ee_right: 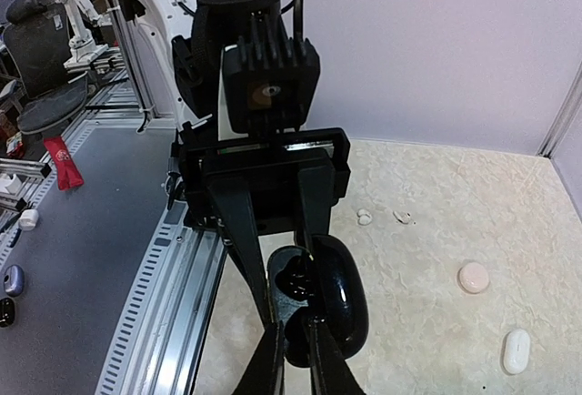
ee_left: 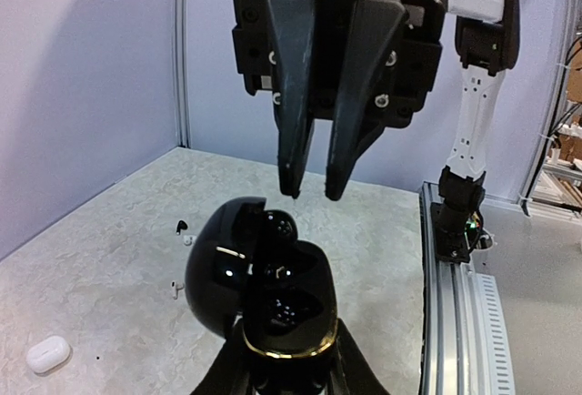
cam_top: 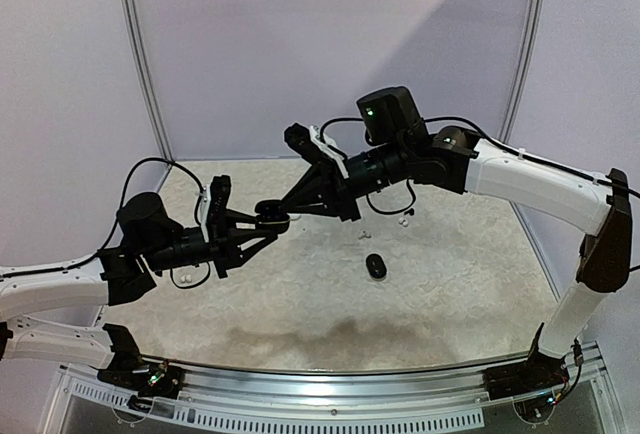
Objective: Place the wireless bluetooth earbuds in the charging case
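Left end effector (cam_top: 265, 224) clamps open charging case (ee_left: 273, 295) aloft, wells presented to right end effector (ee_left: 311, 193) poised above, jaws narrowly parted, empty. White earbuds (ee_right: 364, 217) lie loose on table (ee_right: 436, 231)

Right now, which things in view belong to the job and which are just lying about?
In the job: open black case in left gripper; right gripper pointed at it; black earbuds.
Lying about: black case on table; white oval case; round white case; loose white earbuds.

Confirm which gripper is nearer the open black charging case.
Left. The left gripper clamps the open black charging case at its base; the right gripper points at its opening, just off it.
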Robot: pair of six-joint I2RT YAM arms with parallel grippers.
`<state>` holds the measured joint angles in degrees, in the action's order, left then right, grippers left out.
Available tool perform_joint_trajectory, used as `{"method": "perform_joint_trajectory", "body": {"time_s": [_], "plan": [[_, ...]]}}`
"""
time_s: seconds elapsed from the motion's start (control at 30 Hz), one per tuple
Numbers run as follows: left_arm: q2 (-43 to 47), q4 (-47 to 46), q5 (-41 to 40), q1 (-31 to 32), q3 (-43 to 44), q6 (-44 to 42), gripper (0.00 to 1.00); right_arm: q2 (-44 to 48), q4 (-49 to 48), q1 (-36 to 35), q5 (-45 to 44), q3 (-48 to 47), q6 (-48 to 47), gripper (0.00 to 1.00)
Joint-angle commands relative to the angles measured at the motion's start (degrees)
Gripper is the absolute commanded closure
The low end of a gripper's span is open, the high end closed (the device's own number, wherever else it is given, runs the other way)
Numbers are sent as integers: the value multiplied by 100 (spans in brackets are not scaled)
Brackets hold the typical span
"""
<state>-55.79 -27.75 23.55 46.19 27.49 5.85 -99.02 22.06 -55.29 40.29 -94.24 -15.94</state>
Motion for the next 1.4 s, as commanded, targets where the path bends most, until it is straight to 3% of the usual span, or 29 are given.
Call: {"method": "perform_joint_trajectory", "body": {"time_s": [0.0, 0.63, 1.13, 1.37], "plan": [[-42, -147, 9, -75, -58, -85, 100, -175, 163, -40, -136, -218, -49, 88], [-106, -188, 62, -81, 20, -220, 100, -451, 895, -70, -132, -446, -576, 82], [-350, -214, 1186, -216, 250, -527, 100, -605, 2046, -201, -195, -799, -2017, 78], [-466, -213, 1232, -174, 319, -519, 100, -551, 2077, -232, -437, -806, -2079, 79]]}}
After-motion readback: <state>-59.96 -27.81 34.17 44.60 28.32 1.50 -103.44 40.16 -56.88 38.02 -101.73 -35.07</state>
